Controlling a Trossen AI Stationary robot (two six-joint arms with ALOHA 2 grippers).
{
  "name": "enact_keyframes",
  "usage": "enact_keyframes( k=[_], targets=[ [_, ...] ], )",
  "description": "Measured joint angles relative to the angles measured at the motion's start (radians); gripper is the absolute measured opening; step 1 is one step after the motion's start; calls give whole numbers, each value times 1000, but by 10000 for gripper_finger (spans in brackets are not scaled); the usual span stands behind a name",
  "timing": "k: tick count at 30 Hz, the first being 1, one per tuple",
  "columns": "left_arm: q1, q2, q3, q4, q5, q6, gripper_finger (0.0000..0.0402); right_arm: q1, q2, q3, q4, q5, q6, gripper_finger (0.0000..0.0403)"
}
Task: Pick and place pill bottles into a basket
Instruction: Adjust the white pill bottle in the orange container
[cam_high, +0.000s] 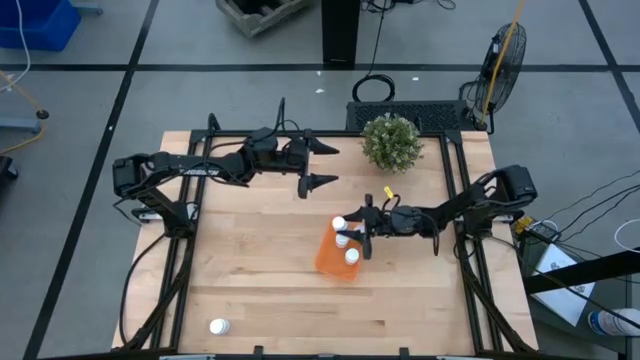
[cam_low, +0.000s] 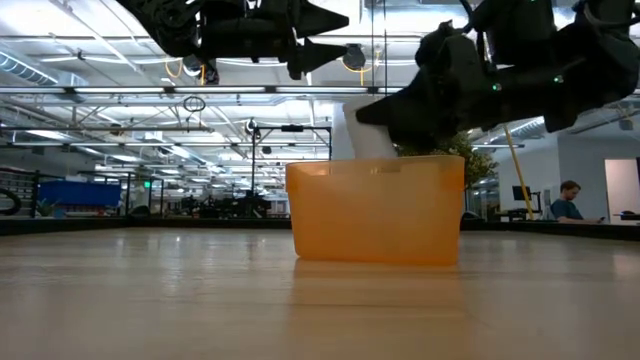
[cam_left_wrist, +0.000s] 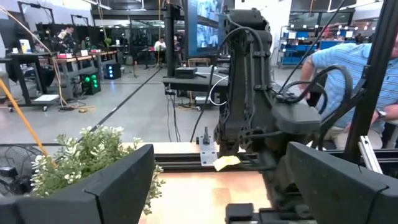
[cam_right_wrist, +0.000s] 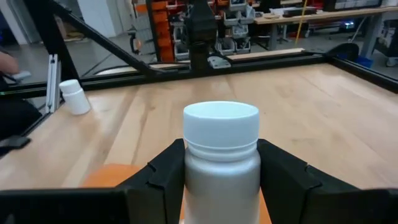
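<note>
Wooden table (cam_high: 260, 290) | orange basket (cam_high: 328, 255): two pill bottles (cam_high: 351, 257) inside

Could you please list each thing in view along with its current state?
Right end effector: shut on a pill bottle, held upright over the basket.
Left end effector: open, empty, raised near the plant.
Basket: upright on the table, with two bottles showing in it.
Loose bottle: on the table's near left part, apart from the basket.

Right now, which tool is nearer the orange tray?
Right. The right tool holds a bottle over the orange tray; the left tool hangs open, well behind it.
</note>
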Motion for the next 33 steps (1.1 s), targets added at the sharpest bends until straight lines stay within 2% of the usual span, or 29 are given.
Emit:
enact_keyframes(
  k=[11,28,33],
  targets=[
    [-1,0,0,-21,-2,10,366,-25,92,40,2,-21,15,151],
    [-1,0,0,-21,-2,22,365,-43,98,40,-6,-22,27,151],
    [-1,0,0,-21,-2,23,367,-43,98,40,6,21,19,151]
  ],
)
